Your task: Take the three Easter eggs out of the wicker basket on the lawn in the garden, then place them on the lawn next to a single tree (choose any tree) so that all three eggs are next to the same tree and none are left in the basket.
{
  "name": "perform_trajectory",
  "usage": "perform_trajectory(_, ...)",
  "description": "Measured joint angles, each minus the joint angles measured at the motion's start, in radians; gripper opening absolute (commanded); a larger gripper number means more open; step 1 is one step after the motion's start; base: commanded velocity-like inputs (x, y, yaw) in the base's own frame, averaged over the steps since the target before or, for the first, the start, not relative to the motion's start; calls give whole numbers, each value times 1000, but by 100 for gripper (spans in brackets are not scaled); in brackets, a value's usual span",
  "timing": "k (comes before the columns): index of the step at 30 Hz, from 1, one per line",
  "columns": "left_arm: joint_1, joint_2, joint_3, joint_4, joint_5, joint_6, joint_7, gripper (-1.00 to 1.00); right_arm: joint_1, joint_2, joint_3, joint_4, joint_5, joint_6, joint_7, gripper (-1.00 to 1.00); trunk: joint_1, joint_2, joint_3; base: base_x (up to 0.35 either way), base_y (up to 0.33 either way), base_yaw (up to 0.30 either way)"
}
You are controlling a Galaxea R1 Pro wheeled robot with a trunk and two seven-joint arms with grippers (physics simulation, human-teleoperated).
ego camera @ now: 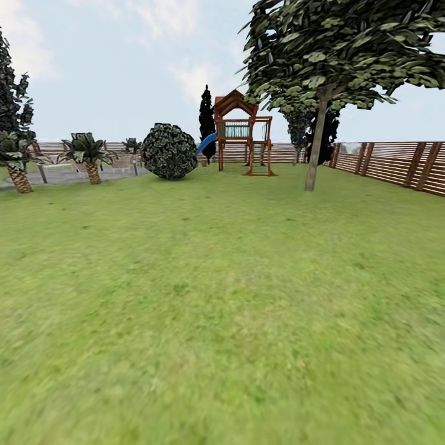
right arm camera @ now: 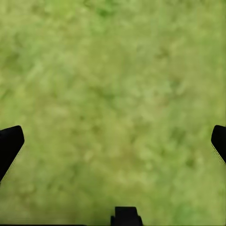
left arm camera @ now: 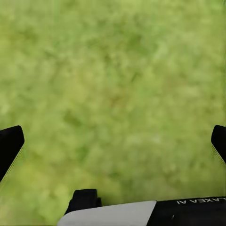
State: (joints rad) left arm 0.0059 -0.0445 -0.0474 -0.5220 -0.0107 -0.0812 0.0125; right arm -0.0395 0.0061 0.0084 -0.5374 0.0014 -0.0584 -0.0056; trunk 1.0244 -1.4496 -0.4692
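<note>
One pale-trunked tree (ego camera: 316,145) stands on the lawn (ego camera: 222,296), right of the play tower (ego camera: 242,133); one round bush (ego camera: 170,151) and two palms (ego camera: 89,157) left of it. Left gripper (left arm camera: 113,141) and right gripper (right arm camera: 113,141) both point down at grass, fingers spread wide, holding nothing.

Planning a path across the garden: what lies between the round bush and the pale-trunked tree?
In the head view, the wooden play tower with its blue slide stands between the round bush and the tree, further back by the fence.
</note>
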Motion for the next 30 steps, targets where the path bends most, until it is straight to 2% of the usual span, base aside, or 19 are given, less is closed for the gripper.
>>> perform_trajectory(30,0,0,0,0,0,0,0,100,0,0,0,0,0,0,0,100,0,0,0,335,0,0)
